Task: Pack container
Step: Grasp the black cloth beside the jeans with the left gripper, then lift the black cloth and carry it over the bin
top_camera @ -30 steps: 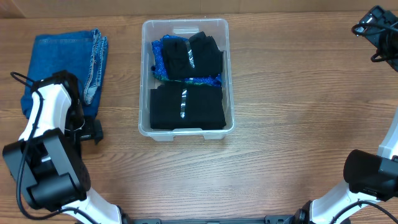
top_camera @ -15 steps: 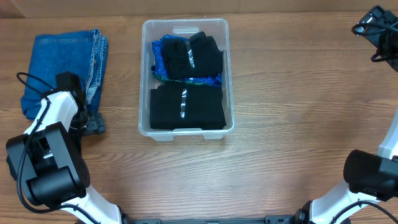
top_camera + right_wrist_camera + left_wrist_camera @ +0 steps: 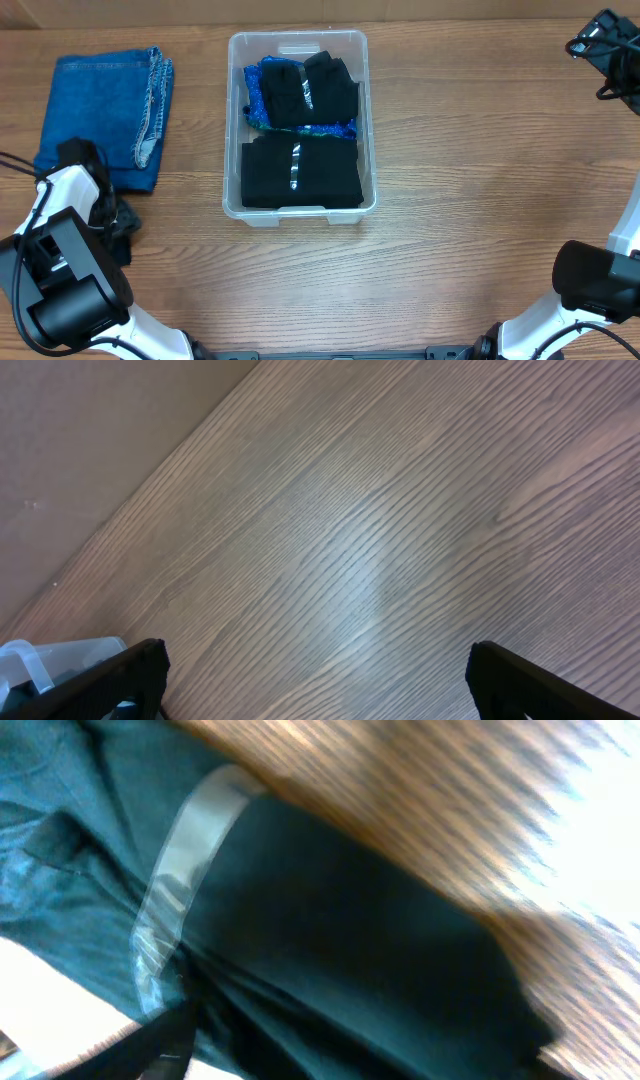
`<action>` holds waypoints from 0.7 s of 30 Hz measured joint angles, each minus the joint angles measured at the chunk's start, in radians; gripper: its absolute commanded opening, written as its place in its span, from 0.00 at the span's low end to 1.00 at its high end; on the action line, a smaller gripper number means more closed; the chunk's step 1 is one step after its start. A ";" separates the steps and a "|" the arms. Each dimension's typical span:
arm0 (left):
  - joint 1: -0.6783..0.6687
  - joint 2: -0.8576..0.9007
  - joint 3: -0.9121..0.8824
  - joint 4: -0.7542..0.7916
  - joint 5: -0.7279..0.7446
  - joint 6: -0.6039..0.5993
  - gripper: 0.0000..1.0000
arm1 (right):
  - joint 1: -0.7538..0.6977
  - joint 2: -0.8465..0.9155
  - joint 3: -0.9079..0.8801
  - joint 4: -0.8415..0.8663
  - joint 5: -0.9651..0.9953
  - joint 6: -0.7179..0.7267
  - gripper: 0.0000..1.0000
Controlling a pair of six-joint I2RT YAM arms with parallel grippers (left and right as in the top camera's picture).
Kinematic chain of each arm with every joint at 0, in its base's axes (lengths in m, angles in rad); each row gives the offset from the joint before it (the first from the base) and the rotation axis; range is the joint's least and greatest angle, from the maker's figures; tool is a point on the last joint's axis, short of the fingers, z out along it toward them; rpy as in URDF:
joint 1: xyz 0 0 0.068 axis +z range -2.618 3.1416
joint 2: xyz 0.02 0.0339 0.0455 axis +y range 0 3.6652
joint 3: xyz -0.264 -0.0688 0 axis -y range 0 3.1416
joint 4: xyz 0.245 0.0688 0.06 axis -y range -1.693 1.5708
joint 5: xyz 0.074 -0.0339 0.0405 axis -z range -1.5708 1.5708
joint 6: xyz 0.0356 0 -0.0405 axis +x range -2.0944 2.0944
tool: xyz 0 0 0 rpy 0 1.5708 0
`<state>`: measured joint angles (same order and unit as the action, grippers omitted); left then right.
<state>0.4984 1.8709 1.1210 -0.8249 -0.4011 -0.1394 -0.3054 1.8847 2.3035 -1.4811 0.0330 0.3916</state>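
Note:
The clear container (image 3: 297,38) stands mid-table. It holds two folded black garments (image 3: 300,172) with silver stripes and a blue patterned cloth (image 3: 254,96). My left gripper (image 3: 118,222) is low at the table's left, just in front of the folded blue jeans (image 3: 100,105). The left wrist view is blurred: dark fabric with a silvery stripe (image 3: 175,870) covers much of it, and one black finger (image 3: 150,1050) shows at the bottom. Whether the jaws hold that fabric is not visible. My right gripper (image 3: 605,45) hovers open at the far right corner (image 3: 325,685) over bare wood.
Wood-grain table all round. A corner of the container (image 3: 45,658) shows at the lower left of the right wrist view. Both arm bases stand along the front edge (image 3: 75,290), (image 3: 595,285).
My left gripper has swung left and toward the front edge, away from the jeans' lower right corner. The right arm has not moved.

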 measured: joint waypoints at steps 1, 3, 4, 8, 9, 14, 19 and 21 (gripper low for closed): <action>0.004 0.000 -0.004 0.001 0.000 -0.012 0.34 | 0.000 0.000 0.000 -0.001 0.000 0.000 1.00; 0.006 0.005 -0.020 0.007 -0.003 -0.018 0.13 | 0.000 0.000 0.000 0.000 0.000 0.000 1.00; 0.006 0.006 -0.022 0.008 -0.005 -0.016 0.06 | 0.000 0.000 0.000 0.000 0.000 0.000 1.00; 0.006 0.007 -0.022 0.008 0.000 -0.023 0.04 | 0.000 0.000 0.000 0.000 0.000 0.000 1.00; 0.006 0.007 -0.021 0.005 0.004 -0.023 0.04 | 0.000 0.000 0.000 0.000 0.000 0.000 1.00; 0.010 0.027 0.116 -0.219 0.230 -0.023 0.04 | 0.000 0.000 0.000 0.000 0.000 0.000 1.00; -0.009 0.043 0.429 -0.501 0.551 -0.002 0.04 | 0.000 0.000 0.000 0.000 0.000 0.000 1.00; -0.037 0.043 0.554 -0.603 0.640 0.029 0.04 | 0.000 0.000 0.000 0.000 0.000 0.000 1.00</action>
<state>0.4614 1.9141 1.6745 -1.4277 0.2394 -0.1104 -0.3050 1.8847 2.3035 -1.4815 0.0330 0.3920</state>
